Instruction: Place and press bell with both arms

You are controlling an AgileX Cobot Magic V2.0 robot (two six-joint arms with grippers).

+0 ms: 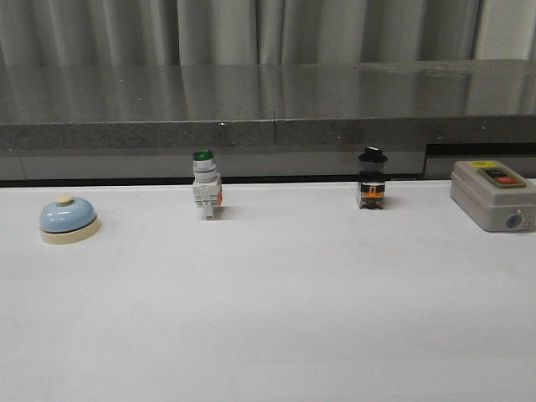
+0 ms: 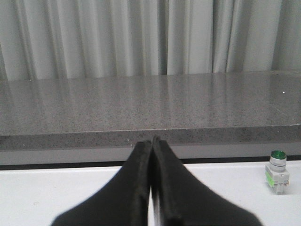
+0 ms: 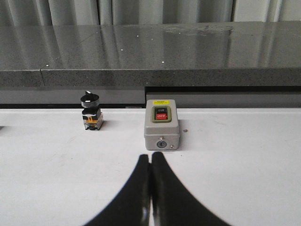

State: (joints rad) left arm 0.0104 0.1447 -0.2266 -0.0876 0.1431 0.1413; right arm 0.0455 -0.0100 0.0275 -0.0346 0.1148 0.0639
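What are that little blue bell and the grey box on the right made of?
The bell: its light-blue dome looks like painted or enamelled metal, since it is glossy with a soft highlight; the cream base and knob could be plastic, hard to tell. The grey box looks like matte moulded plastic or painted metal, with rounded corners, a dull even surface and no shine.
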